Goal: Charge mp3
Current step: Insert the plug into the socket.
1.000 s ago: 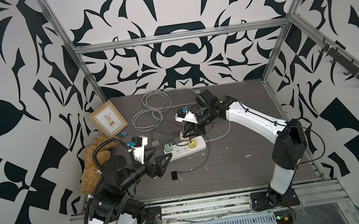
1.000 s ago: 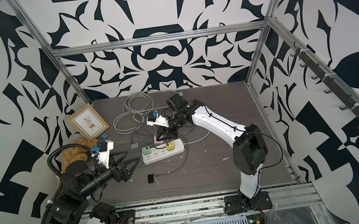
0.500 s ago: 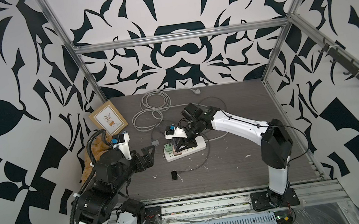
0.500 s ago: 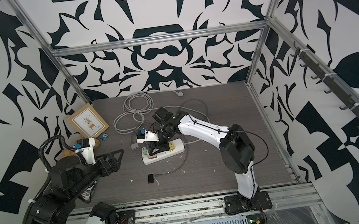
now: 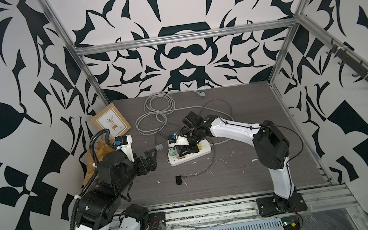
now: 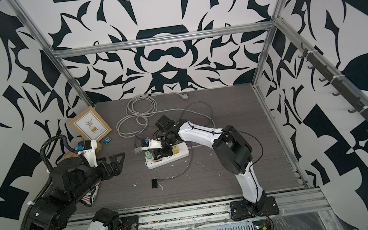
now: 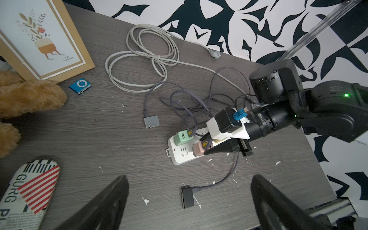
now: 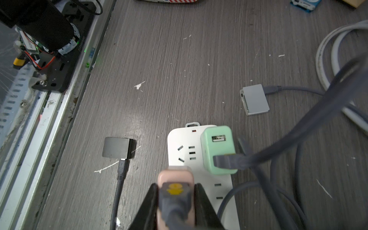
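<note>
The blue mp3 [image 7: 80,86] lies flat on the table by the picture frame, also seen in a top view [image 6: 107,140] and at the edge of the right wrist view [image 8: 304,5]. No cable is in it. My left gripper [image 7: 190,177] hangs open above the table's front left [image 6: 118,156], nothing between its fingers. My right gripper [image 8: 176,199] is low over the white power strip [image 5: 190,155], shut on the pink charger cube. A grey USB plug [image 8: 175,191] with a yellow mark stands in the cube [image 7: 197,153].
A green charger [image 8: 218,149] and a yellow charger [image 6: 175,149] sit in the strip. A small black device [image 7: 187,197] on a cable lies in front, a grey adapter [image 7: 151,121] behind. Coiled white cable [image 5: 156,114], picture frame [image 6: 90,125], teddy [image 7: 29,95] and a printed case [image 7: 29,189] are at the left.
My right gripper came from the back of the table forward and left, down onto the power strip. My left arm drew back to the left and swung its gripper away from the strip.
</note>
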Action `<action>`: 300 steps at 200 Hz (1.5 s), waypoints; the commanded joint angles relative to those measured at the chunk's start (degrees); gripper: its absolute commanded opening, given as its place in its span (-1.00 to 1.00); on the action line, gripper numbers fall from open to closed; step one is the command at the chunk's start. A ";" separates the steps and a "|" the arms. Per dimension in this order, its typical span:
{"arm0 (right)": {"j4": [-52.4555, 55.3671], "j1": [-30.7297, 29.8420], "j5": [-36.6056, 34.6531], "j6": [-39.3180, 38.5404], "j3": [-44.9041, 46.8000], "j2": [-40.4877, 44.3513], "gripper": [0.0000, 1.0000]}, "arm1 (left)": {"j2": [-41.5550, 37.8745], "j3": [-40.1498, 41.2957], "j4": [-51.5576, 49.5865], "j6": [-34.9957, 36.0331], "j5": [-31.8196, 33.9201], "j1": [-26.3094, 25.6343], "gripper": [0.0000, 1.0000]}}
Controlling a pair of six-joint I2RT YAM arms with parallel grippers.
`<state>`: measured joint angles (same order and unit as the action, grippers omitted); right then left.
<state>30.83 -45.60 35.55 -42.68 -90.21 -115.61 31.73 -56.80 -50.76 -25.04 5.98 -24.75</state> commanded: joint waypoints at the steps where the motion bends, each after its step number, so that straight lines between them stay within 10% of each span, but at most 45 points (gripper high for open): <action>1: -1.79 0.60 0.42 -2.69 -1.19 -0.13 -1.00 | -0.81 -1.82 -2.84 1.03 1.30 0.14 0.99; 300: -3.96 1.48 -3.91 -12.97 3.59 2.53 -1.00 | -1.67 0.53 -0.21 2.72 0.37 0.14 0.99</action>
<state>26.68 -44.01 29.80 -53.32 -85.84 -112.86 30.76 -56.86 -50.57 -22.68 6.42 -24.75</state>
